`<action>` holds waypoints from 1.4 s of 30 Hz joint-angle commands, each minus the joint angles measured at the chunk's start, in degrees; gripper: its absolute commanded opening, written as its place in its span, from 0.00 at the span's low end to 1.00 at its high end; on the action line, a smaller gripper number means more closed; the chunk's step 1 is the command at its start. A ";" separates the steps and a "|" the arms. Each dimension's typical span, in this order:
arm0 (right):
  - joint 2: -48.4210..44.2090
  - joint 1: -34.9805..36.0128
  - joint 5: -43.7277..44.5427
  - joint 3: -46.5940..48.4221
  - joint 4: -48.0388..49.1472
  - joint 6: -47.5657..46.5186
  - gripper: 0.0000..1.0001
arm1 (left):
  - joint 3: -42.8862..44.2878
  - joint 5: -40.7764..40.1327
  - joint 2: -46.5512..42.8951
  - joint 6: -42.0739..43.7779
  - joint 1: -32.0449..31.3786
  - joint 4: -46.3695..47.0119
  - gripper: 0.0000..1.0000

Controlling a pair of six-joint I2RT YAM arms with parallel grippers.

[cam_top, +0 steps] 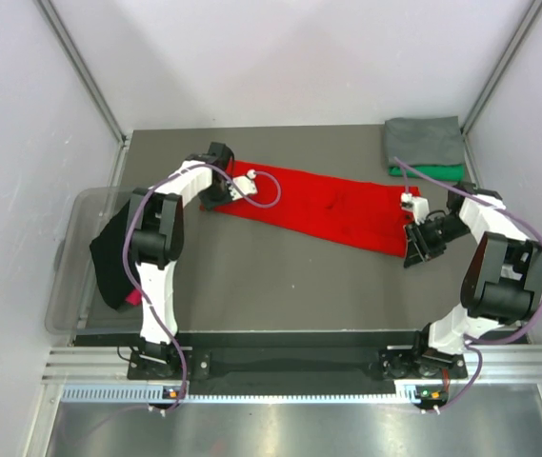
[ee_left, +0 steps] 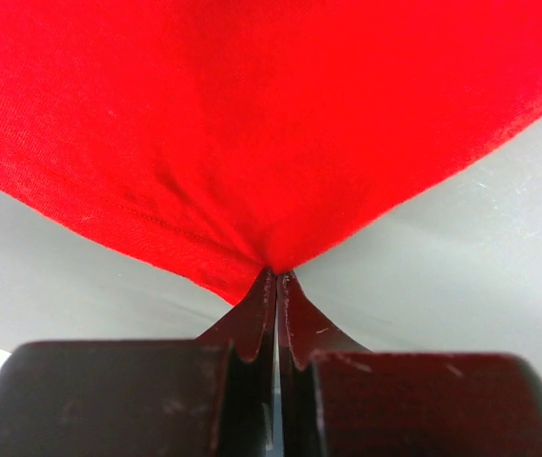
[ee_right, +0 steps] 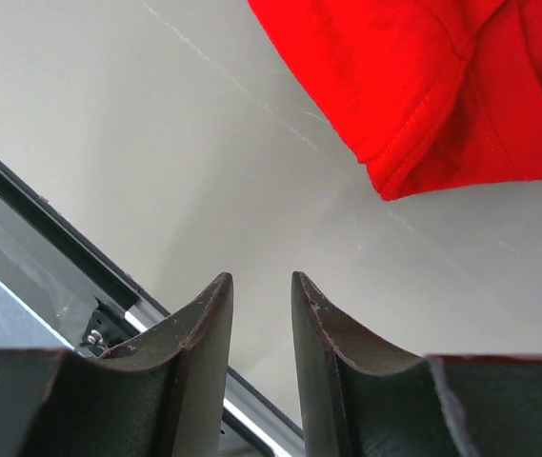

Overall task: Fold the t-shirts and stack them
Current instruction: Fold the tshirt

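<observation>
Pinching left end of red t-shirt (cam_top: pixel 332 205), flat on table (cam_top: pixel 251 286): left gripper (ee_left: pixel 277 276), jaws clamped on cloth. Right gripper (ee_right: pixel 261 305) parted, empty, just off its right corner. Grey t-shirt (cam_top: pixel 425 141) on green t-shirt (cam_top: pixel 432 172) beyond that end.

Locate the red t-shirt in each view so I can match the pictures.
Top external: the red t-shirt lies as a long band across the middle, between the left gripper and the right gripper.
Left wrist: it fills the upper half, its edge pinched in the shut left gripper.
Right wrist: a hemmed corner shows at upper right, clear of the open right gripper.
Shared landmark: the grey table under the shirt.
</observation>
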 commanded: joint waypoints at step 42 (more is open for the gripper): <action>28.16 4.63 4.06 34.55 14.37 18.74 0.42 | -41.18 2.99 -41.93 -21.08 -24.22 -16.47 0.00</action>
